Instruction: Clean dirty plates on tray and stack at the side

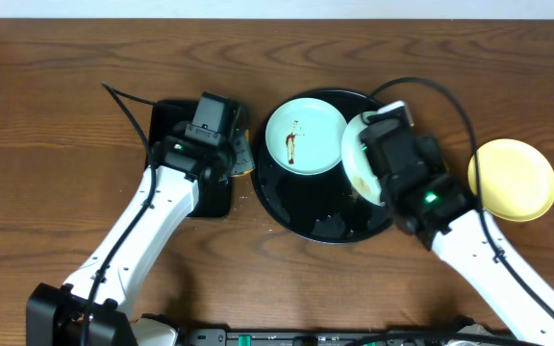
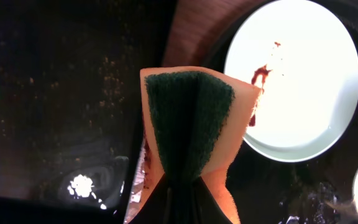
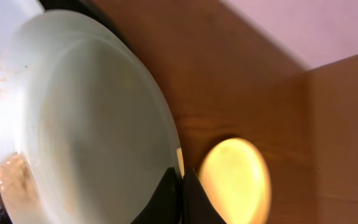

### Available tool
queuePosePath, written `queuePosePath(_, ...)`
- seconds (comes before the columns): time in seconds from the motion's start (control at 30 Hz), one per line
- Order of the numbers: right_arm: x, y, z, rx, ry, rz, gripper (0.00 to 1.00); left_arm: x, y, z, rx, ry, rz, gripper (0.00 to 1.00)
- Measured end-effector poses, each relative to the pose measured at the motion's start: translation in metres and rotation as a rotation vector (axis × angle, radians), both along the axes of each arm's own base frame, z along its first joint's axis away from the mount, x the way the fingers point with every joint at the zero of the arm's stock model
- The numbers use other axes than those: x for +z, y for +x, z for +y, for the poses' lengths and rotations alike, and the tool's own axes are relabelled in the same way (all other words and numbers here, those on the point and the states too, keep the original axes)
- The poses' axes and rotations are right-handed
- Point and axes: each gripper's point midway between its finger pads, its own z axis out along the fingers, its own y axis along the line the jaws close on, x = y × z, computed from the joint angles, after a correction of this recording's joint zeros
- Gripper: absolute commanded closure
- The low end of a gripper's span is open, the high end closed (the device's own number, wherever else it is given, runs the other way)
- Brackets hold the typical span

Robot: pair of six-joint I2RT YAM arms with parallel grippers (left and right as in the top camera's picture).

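Gripping a pale-mint round plate tilted, apparently for wiping, at three o'clock over the round black tray, right claw faces left claw clamping an orange-green sponge.

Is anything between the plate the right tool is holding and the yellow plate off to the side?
Yes, the right tool itself is. The right tool grips the mint plate by its rim, and lies between it and the yellow plate. The arm's own cable arcs above that gap.
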Motion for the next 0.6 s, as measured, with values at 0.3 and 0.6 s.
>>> queuePosePath(0.3,0.022,-0.004,0.000,-0.020,-0.157,-0.089,0.99,0.000,0.002,0.007,0.020,-0.007,0.002,0.92)
queuePosePath(0.6,0.033,-0.002,-0.006,-0.047,-0.211,-0.131,0.99,0.000,0.002,0.006,0.018,-0.011,0.004,0.92)
